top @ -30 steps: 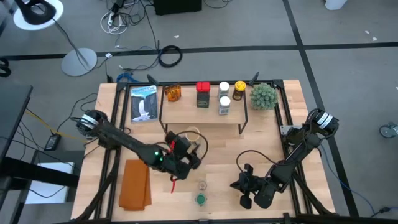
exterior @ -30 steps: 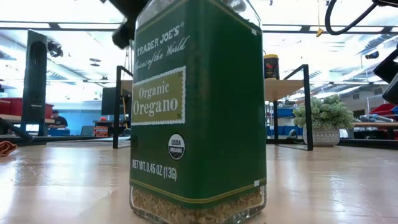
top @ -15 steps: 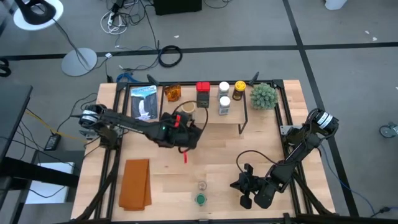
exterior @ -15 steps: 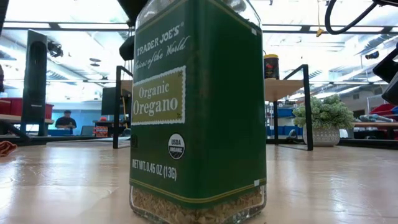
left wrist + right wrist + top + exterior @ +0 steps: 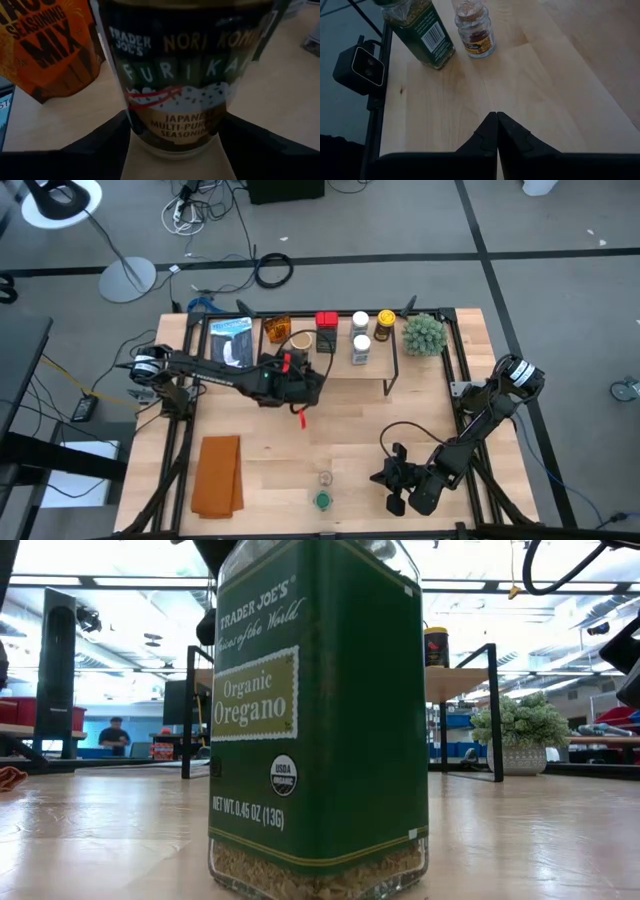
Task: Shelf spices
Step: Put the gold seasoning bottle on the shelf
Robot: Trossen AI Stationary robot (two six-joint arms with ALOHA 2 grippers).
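The shelf stands at the table's far side and bears an orange seasoning packet, a red tin, two white-capped jars and a yellow-lidded jar. My left gripper reaches in at the shelf's left front, opening around a tan-lidded furikake jar next to the packet. Near the table's front edge stand a green oregano jar and a small clear jar. My right gripper rests shut to their right, holding nothing. My left gripper is letting go of the furikake jar at the lower part of its body, one finger on each side. The fingers come from the table's near side, slanting down. The jar stands upright, and its bottom appears to rest on the shelf board.
A spiky plant ball sits right of the shelf and a blue-white packet left of it. An orange cloth lies at the near left. A small camera is fixed at the table's near edge by the oregano jar.
My left gripper has swung from the table's middle toward the far edge, carrying the furikake jar to the shelf's left part, and has turned as it went. The jar now stands beside the orange packet.
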